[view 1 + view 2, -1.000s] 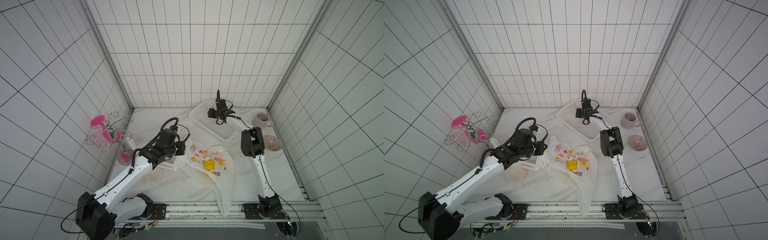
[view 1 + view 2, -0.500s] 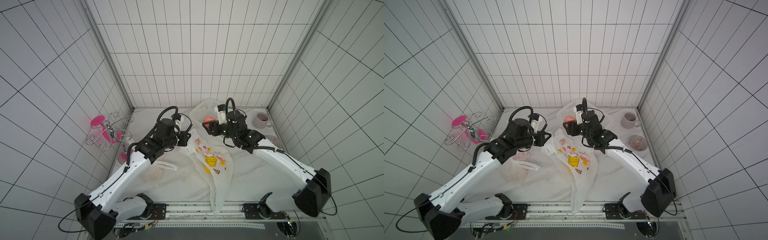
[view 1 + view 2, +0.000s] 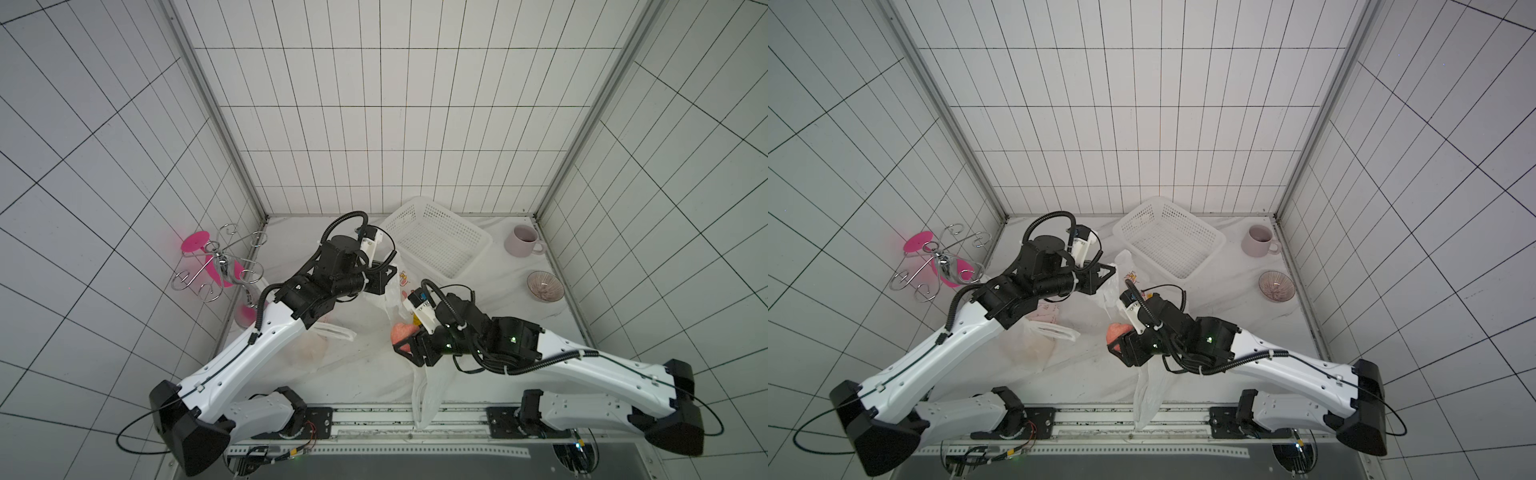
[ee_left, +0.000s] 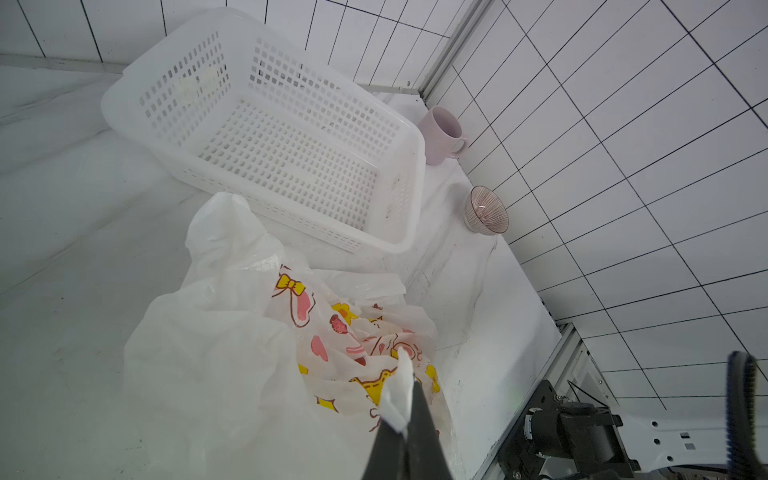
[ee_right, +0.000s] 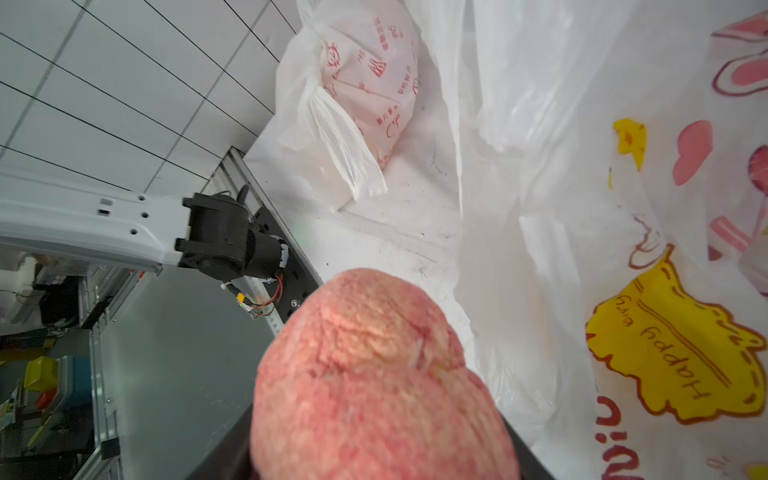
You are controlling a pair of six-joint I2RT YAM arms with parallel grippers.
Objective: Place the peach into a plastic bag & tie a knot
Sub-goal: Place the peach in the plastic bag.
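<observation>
Carrying the peach [image 3: 404, 332], the right gripper [image 3: 407, 338] has swung from the white basket [image 3: 457, 221] at the back to the near side of the plastic bag [image 3: 430, 384]. The basket now looks empty. So the pick is done but the insertion isn't: the peach hangs in the air just beside the bag's printed side, apparently outside it in the right wrist view [image 5: 374, 374]. The right jaws stand partly apart, clamped around the peach. The left gripper [image 3: 388, 275] has lifted up and back; it is fully closed, pinching a fold of the bag's rim and holding it off the table. The bag mouth isn't clearly visible. Likely next: peach over the mouth, then release.
</observation>
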